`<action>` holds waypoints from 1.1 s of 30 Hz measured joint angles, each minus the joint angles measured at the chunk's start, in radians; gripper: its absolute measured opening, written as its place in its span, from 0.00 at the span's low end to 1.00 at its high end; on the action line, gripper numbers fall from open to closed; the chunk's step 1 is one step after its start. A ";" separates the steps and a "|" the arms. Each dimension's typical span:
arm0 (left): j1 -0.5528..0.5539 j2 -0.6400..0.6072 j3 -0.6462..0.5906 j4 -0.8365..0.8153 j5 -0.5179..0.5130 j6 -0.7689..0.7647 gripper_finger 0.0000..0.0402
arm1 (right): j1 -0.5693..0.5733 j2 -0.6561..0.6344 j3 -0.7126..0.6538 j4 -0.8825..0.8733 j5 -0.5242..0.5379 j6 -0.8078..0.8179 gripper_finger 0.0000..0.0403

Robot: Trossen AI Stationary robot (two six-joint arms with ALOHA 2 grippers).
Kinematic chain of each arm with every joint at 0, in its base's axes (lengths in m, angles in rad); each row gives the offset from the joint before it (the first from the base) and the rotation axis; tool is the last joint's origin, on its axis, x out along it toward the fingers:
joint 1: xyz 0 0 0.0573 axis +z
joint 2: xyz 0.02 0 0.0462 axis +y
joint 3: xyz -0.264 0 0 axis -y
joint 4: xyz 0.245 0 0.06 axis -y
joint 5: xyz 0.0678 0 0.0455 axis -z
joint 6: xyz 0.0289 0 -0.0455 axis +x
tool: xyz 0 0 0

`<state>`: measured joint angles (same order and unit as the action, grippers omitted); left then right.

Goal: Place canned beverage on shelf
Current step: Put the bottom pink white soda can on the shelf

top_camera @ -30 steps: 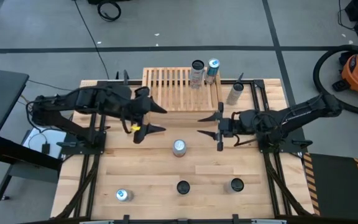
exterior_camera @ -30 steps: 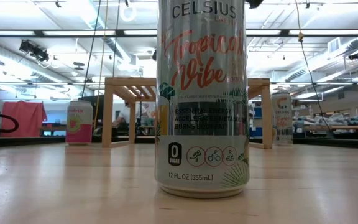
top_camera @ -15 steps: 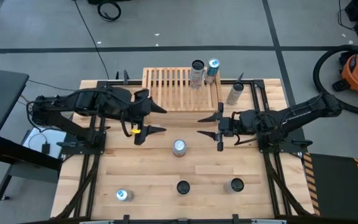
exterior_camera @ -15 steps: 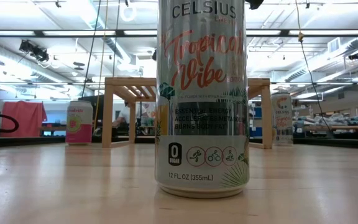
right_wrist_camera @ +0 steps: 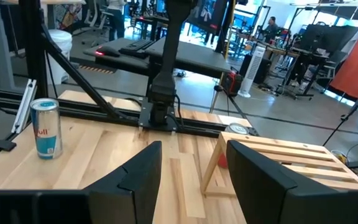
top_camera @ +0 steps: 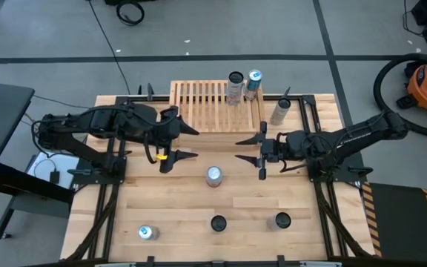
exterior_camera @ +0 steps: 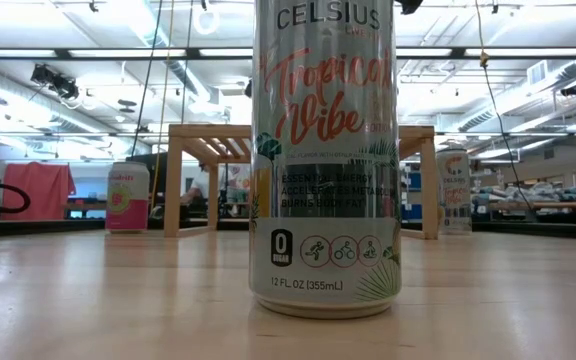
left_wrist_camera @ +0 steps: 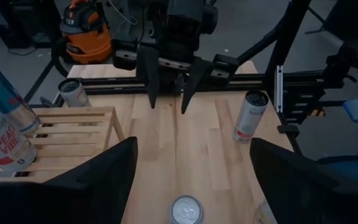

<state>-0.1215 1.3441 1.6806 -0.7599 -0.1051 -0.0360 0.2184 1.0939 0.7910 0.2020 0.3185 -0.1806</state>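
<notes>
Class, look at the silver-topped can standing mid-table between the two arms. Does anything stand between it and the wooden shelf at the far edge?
Nothing visible does. The can stands alone on bare table, with open wood between it and the shelf. The left gripper and right gripper flank that path, both with fingers apart, holding nothing. Two cans already occupy the shelf's right end.

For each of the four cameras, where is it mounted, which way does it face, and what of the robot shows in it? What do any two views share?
High view: overhead, looking straight down at the table; both arms, left pincer and right pincer open.
Low view: at tabletop height, looking level across; a Celsius can fills it, no arm visible.
Left wrist view: on the left arm, facing the right arm; own fingers at bottom.
Right wrist view: on the right arm, facing the left arm's base; own fingers.
Shared: the shelf in high and left wrist views.
</notes>
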 joint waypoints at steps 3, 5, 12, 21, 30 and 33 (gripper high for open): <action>0.000 0.000 0.000 0.000 0.000 0.000 0.78 | 0.000 0.000 0.000 0.028 0.001 0.004 0.47; 0.000 0.000 0.000 0.000 0.000 -0.001 0.78 | 0.000 -0.001 0.000 0.030 -0.004 0.011 0.47; -0.001 -0.005 -0.001 -0.027 -0.009 -0.002 0.78 | 0.000 0.016 0.000 0.029 -0.034 0.073 0.49; 0.000 -0.005 -0.001 -0.040 -0.040 0.022 0.78 | -0.019 0.073 0.000 0.022 -0.082 0.252 0.73; 0.001 -0.005 -0.001 -0.040 -0.041 0.021 0.78 | -0.016 0.192 0.000 0.021 -0.135 0.375 0.89; 0.001 -0.005 -0.001 -0.039 -0.041 0.021 0.78 | -0.023 0.222 0.000 0.021 -0.162 0.420 0.92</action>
<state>-0.1207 1.3390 1.6794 -0.7994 -0.1459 -0.0151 0.1957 1.3159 0.7910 0.2232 0.1562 0.2391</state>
